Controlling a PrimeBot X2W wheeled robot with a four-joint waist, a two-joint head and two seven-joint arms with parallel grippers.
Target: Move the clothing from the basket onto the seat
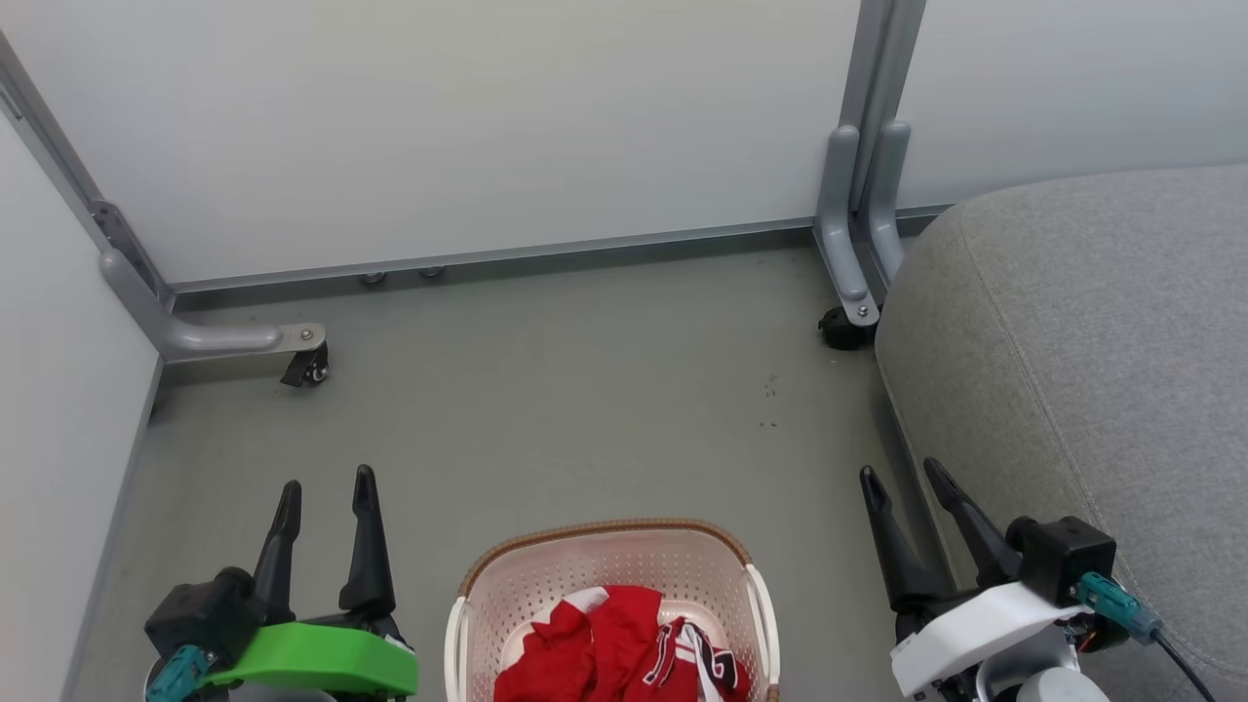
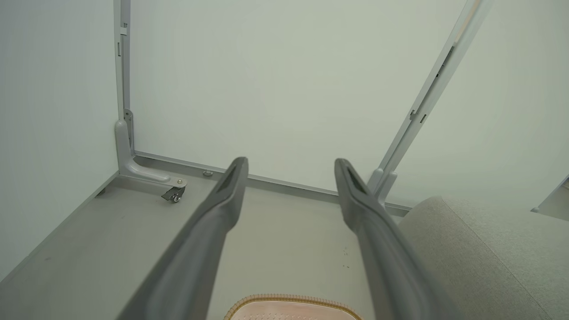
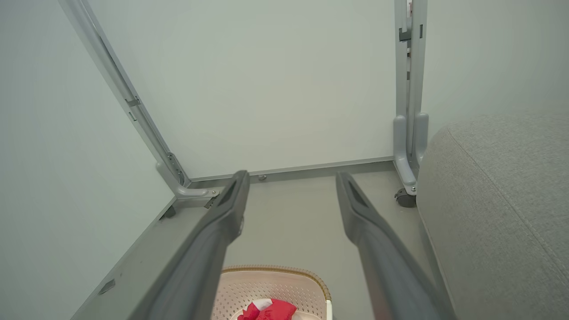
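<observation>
The cream perforated basket (image 1: 595, 565) with a brown rim stands on the floor at the bottom centre of the head view. Red clothing (image 1: 609, 643) with white and black markings lies bunched inside it. The grey seat (image 1: 1082, 370) fills the right side. My left gripper (image 1: 327, 487) hangs open to the left of the basket, nothing between its fingers. My right gripper (image 1: 902, 473) is open between the basket and the seat's edge, also empty. The left wrist view catches the basket rim (image 2: 291, 300) and the seat (image 2: 484, 249). The right wrist view shows the basket (image 3: 266, 284), the clothing (image 3: 269, 310) and the seat (image 3: 502, 200).
White partition panels close off the back and left, with grey metal posts and castor feet (image 1: 310, 366) (image 1: 843, 327) on the grey floor (image 1: 585, 390). Open floor lies beyond the basket toward the back panel.
</observation>
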